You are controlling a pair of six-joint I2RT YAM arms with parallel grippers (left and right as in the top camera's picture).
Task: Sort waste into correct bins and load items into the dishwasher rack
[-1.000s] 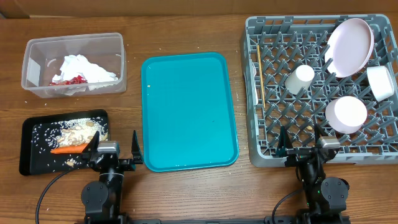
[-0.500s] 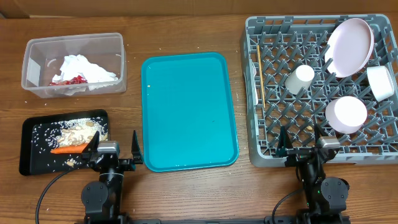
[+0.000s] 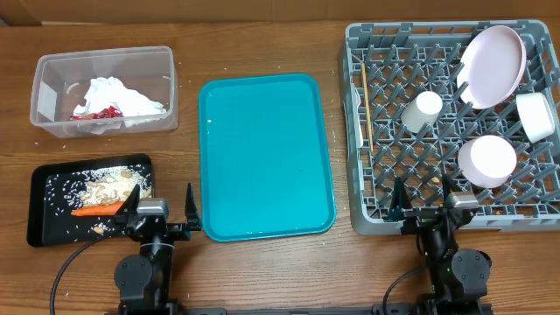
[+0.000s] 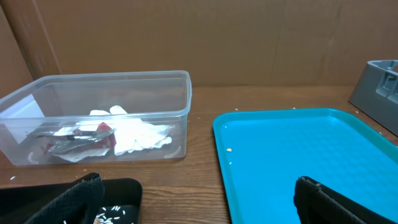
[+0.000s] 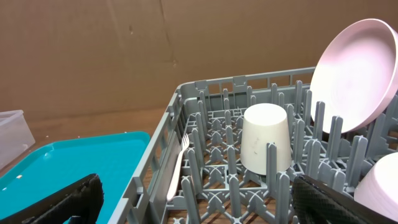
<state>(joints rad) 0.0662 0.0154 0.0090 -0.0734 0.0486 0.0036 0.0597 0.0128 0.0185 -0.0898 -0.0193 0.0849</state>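
- We see the left hand (image 3: pixel 161 203) at the near edge of the tabletop (image 3: pixel 262 276), between the black tray (image 3: pixel 39 229) and the teal tray (image 3: pixel 262 157). Its fingers are spread apart and hold nothing.
- The right hand (image 3: pixel 421 194) sits at the near edge too, just in front of the rack (image 3: pixel 359 210). Its fingers are likewise apart and empty.
- The clear tub (image 3: pixel 42 70) stands at the far left of the tabletop. Inside it lie the crumpled napkins (image 3: pixel 118 94), with the red wrapper (image 3: pixel 105 113) against their near side.
- The black tray holds the carrot (image 3: pixel 94 210) near its front. The rice scraps (image 3: pixel 109 184) are heaped behind the carrot, and loose grains are scattered over the rest of the tray.
- The teal tray lies in the middle of the tabletop, between the bins and the rack.
- The rack fills the right side. The plate (image 3: pixel 490 66) leans tilted in its far right corner.
- The cup (image 3: pixel 422 111) sits mouth down among the pegs, left of the plate.
- One bowl (image 3: pixel 487 160) rests nearer to us on the right, and the second bowl (image 3: pixel 535 116) stands by the right wall.
- The chopstick (image 3: pixel 367 109) lies along the left side of the rack.
- From the right wrist we also make out the fork (image 5: pixel 176 167) lying just inside the rack's left wall.
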